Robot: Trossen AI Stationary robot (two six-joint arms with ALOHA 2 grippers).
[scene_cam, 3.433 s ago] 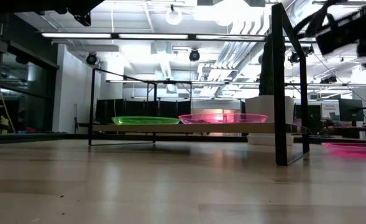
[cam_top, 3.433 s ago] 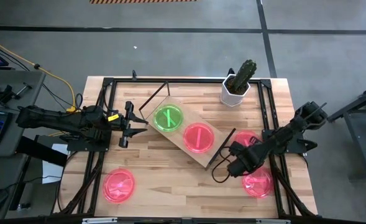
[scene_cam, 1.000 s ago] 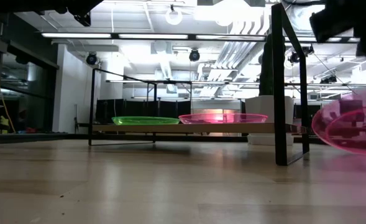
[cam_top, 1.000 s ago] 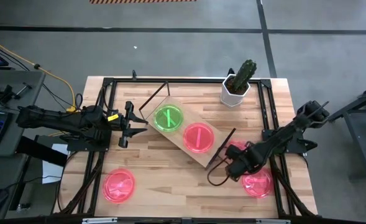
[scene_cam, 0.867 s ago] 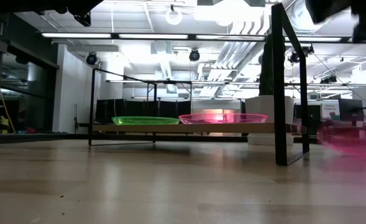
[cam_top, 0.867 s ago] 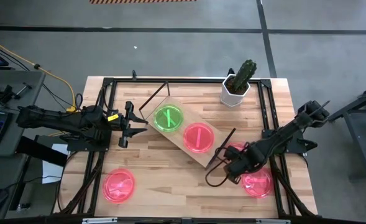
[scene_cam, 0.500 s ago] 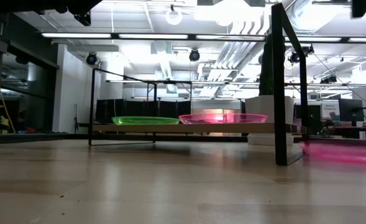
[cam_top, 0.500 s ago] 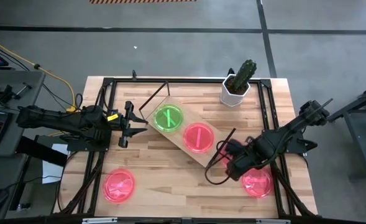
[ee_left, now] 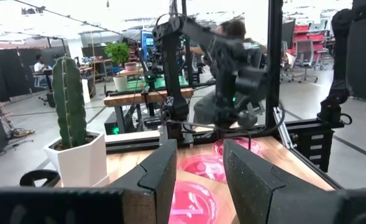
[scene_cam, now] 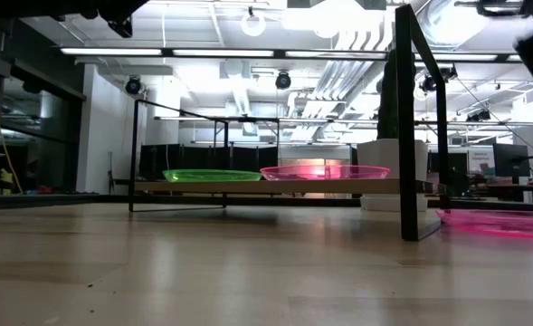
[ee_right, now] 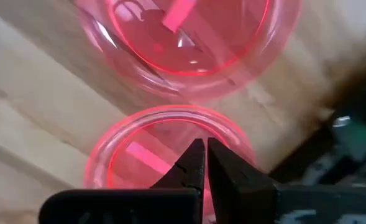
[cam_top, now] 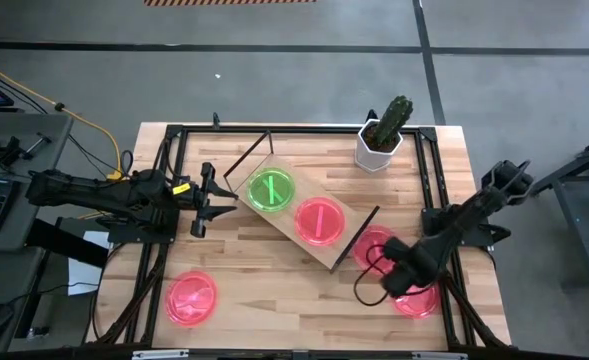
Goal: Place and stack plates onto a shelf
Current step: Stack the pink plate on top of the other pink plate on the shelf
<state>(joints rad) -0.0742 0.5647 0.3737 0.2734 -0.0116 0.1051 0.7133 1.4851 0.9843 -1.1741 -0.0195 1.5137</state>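
The shelf point(cam_top: 304, 208) stands slantwise mid-table with a green plate point(cam_top: 272, 189) and a pink plate point(cam_top: 320, 220) resting flat on its board. Three more pink plates lie flat on the table: one near left point(cam_top: 192, 297), one by the shelf's right end point(cam_top: 377, 243), one near right point(cam_top: 417, 298). My right gripper point(cam_top: 399, 283) point(ee_right: 203, 154) is shut and hovers over the near-right plate point(ee_right: 158, 155); I cannot tell if it touches it. My left gripper point(cam_top: 210, 199) point(ee_left: 199, 165) waits open, left of the shelf.
A cactus in a white pot point(cam_top: 381, 140) stands at the far right of the table. Dark frame rails point(cam_top: 164, 180) run along the table's left and right sides. The shelf's wire legs point(scene_cam: 409, 127) rise in the low view. Bare wood lies at the near middle.
A second ago my right gripper held a pink plate lifted and tilted by the shelf's right end. That plate has come down and lies flat on the table there. My right gripper has left it and moved toward the near right, over the other pink plate.
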